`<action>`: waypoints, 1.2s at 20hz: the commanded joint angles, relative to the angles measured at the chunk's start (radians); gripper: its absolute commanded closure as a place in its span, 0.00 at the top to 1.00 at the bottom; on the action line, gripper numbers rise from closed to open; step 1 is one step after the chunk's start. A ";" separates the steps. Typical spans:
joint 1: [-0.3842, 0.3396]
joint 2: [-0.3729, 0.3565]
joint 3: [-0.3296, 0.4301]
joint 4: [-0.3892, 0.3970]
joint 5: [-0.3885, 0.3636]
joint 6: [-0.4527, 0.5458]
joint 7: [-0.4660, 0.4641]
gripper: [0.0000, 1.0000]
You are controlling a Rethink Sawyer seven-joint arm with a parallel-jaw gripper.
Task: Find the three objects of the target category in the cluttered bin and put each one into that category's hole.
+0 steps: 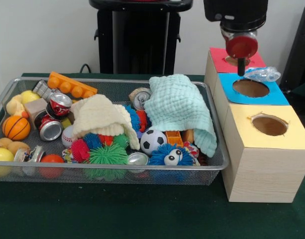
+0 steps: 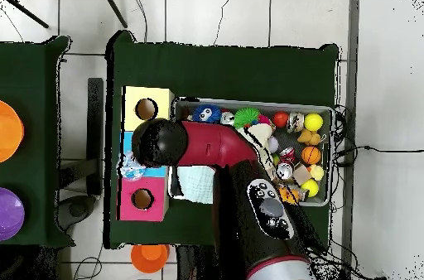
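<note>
My gripper (image 1: 240, 68) hangs from the red wrist above the row of three boxes, over the seam between the red-topped box (image 1: 219, 59) and the blue-topped box (image 1: 232, 97). A crumpled clear plastic piece (image 1: 263, 74) lies on the blue top's far right edge, just beside the gripper and apart from the blue box's hole (image 1: 250, 88). Nothing shows in the yellow box's hole (image 1: 269, 125). In the overhead view the arm's dark wrist (image 2: 157, 142) covers the blue box, and the clear plastic (image 2: 131, 166) peeks out beside it.
The wire bin (image 1: 219, 164) left of the boxes holds several cans (image 1: 59, 104), balls such as a football (image 1: 152, 141) and a basketball (image 1: 16, 127), spiky toys (image 1: 108, 155), an orange brick (image 1: 71, 84), a cream cloth (image 1: 100, 117) and a mint towel (image 1: 182, 107).
</note>
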 commanded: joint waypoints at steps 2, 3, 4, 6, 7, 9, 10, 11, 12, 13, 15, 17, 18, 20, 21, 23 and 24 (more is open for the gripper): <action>-0.032 -0.019 0.061 0.079 0.099 0.094 0.237 0.00; -0.034 -0.017 0.065 0.082 0.107 0.089 0.231 0.00; -0.044 -0.016 0.081 0.095 0.131 0.067 0.208 1.00; -0.054 -0.014 0.095 0.104 0.140 0.050 0.199 1.00; -0.059 -0.014 0.100 0.109 0.146 0.041 0.192 1.00; -0.063 -0.011 0.104 0.115 0.149 0.026 0.183 1.00; -0.062 -0.011 0.105 0.114 0.150 0.024 0.183 1.00; -0.063 -0.011 0.106 0.115 0.151 0.022 0.182 1.00; -0.064 -0.010 0.110 0.116 0.152 0.022 0.182 1.00; -0.066 -0.010 0.113 0.116 0.154 0.021 0.181 1.00; -0.076 -0.004 0.128 0.122 0.155 -0.015 0.172 1.00; -0.086 0.002 0.139 0.118 0.154 -0.043 0.164 1.00; -0.091 0.002 0.143 0.117 0.152 -0.055 0.163 1.00; -0.097 0.001 0.154 0.120 0.153 -0.066 0.162 1.00; -0.104 0.006 0.164 0.124 0.154 -0.079 0.159 1.00; -0.112 0.013 0.179 0.130 0.155 -0.100 0.157 1.00; -0.111 0.023 0.177 0.125 0.145 -0.111 0.160 1.00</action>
